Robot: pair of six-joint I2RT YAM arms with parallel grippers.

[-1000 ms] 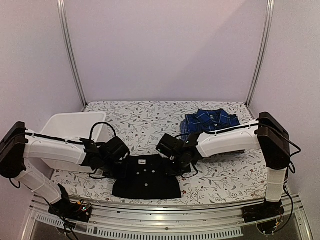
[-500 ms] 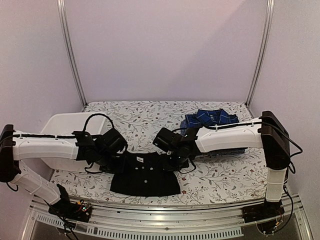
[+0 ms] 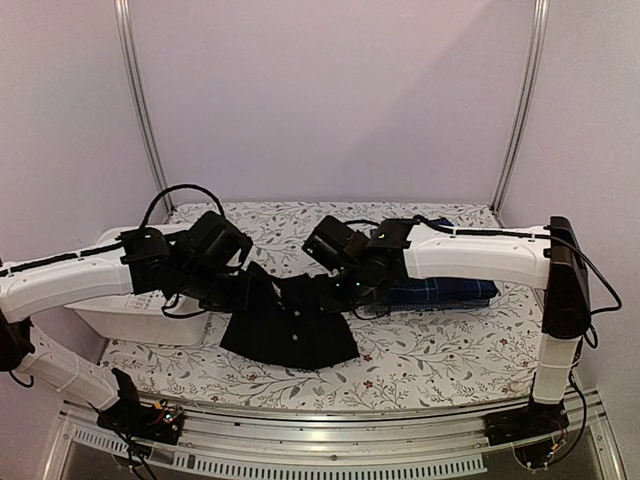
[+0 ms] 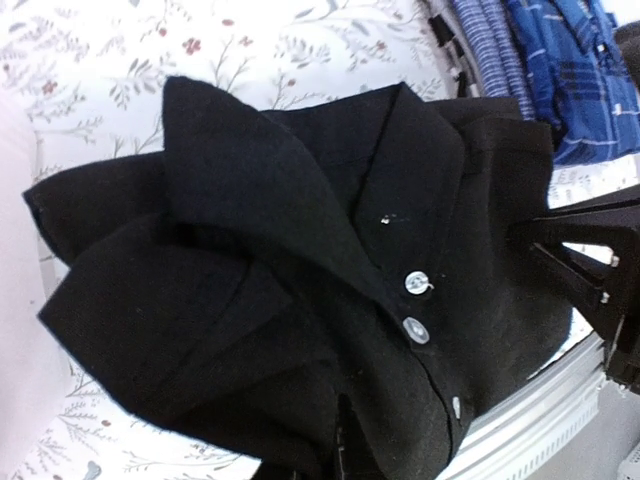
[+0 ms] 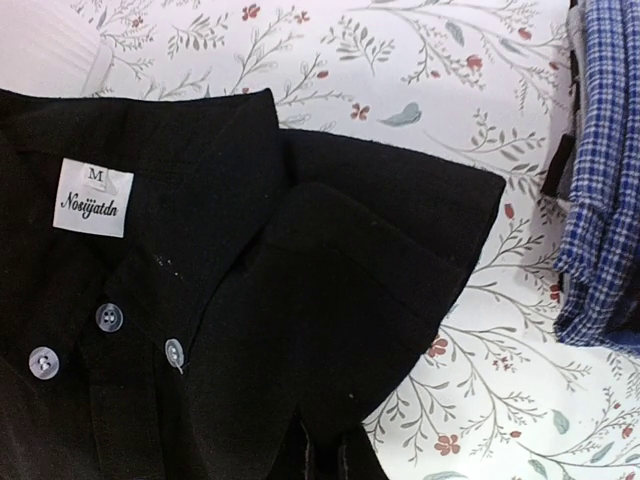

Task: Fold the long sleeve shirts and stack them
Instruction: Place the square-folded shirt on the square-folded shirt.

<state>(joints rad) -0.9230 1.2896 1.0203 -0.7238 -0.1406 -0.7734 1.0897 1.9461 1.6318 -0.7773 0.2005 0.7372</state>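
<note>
The black long sleeve shirt (image 3: pixel 290 328) hangs folded between my two grippers, its top edge lifted and its hem resting on the floral table. My left gripper (image 3: pixel 238 288) is shut on its left shoulder and my right gripper (image 3: pixel 345 290) on its right shoulder. In the left wrist view the black shirt (image 4: pixel 300 280) fills the middle of the frame, its pale buttons (image 4: pixel 417 284) showing. The right wrist view shows its collar label (image 5: pixel 92 197) and the black cloth pinched in the gripper (image 5: pixel 325 455). The plaid shirt (image 3: pixel 440 291) lies folded at the right, under my right arm.
A white basket (image 3: pixel 140 325) stands at the left edge, partly behind my left arm. The floral table cloth (image 3: pixel 430 350) stretches out in front of the plaid shirt. The plaid shirt (image 5: pixel 600 200) lies close to the right of the black one.
Both arms have risen and moved toward the far side, lifting the black shirt's top edge off the table. The shirt has gone from lying flat to hanging.
</note>
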